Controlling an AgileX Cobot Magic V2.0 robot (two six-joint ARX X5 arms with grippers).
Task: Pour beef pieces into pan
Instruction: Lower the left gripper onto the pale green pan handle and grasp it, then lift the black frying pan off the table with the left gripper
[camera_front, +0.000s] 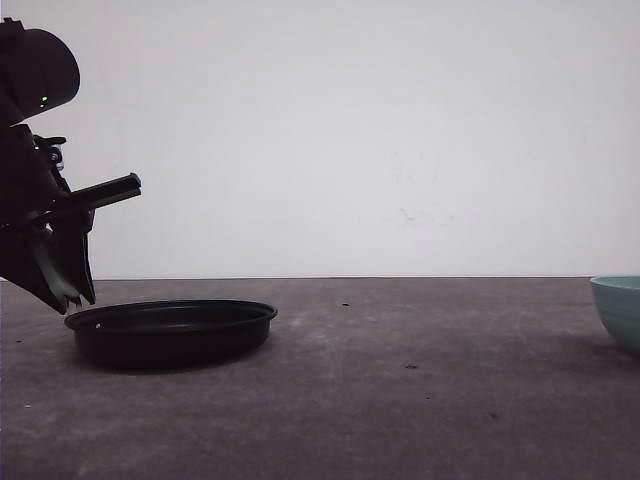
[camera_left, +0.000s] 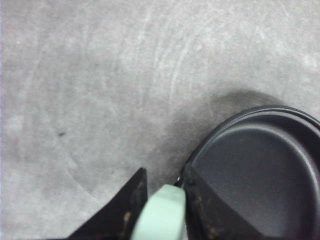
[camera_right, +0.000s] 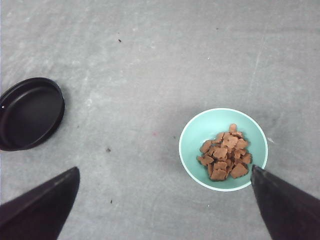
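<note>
Left gripper (camera_left: 162, 200) jaws clamp the mint-green handle (camera_left: 162, 215) of the pan (camera_front: 170, 328). Right gripper (camera_right: 165, 200) jaws wide, above teal bowl (camera_right: 200, 131) holding beef pieces (camera_right: 225, 159).

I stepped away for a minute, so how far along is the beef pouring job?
Early stage. Done: the left gripper has its jaws closed on the pan's mint-green handle, steadying the pan on the table. In hand: the right gripper hovers open above the teal bowl, not gripping it. Left: the beef pieces all sit in the bowl and the pan is empty, so grasping, carrying and pouring remain.
</note>
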